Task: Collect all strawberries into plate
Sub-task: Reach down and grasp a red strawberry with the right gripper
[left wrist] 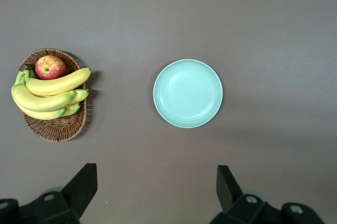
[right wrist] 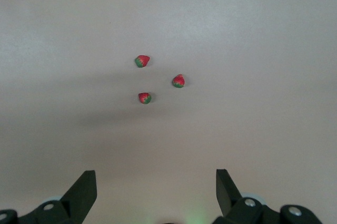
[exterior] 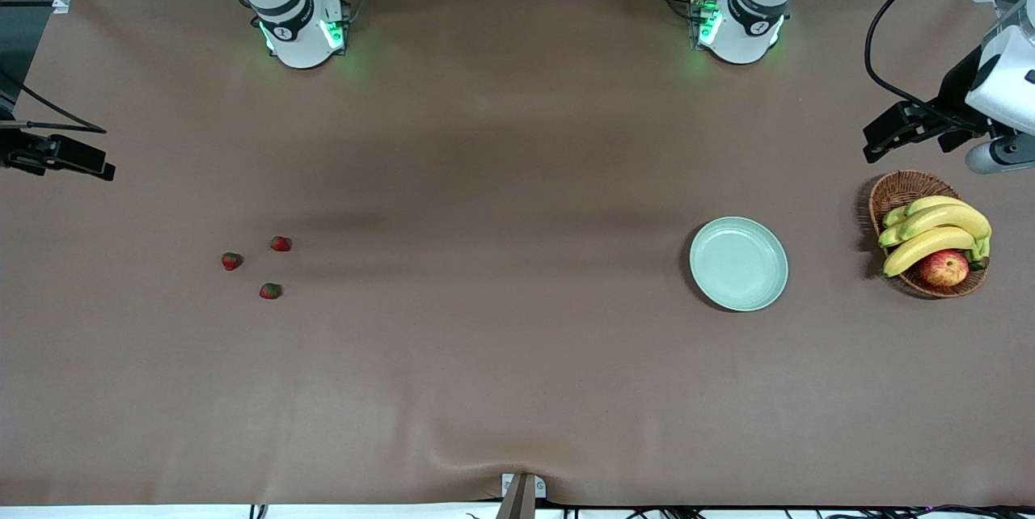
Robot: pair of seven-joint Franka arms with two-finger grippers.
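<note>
Three strawberries [exterior: 280, 243] [exterior: 232, 261] [exterior: 271, 291] lie close together on the brown table toward the right arm's end. They also show in the right wrist view [right wrist: 141, 61] [right wrist: 178, 80] [right wrist: 145, 98]. The pale mint-green plate [exterior: 738, 263] lies empty toward the left arm's end and shows in the left wrist view [left wrist: 188, 93]. My right gripper [right wrist: 156, 176] is open and empty, high over the table by the strawberries. My left gripper [left wrist: 157, 174] is open and empty, high over the table by the plate.
A brown wicker basket [exterior: 906, 187] with bananas [exterior: 938, 232] and a red-yellow apple [exterior: 944, 267] stands beside the plate at the left arm's end of the table. It also shows in the left wrist view [left wrist: 58, 129]. Both arm bases stand along the table's edge farthest from the front camera.
</note>
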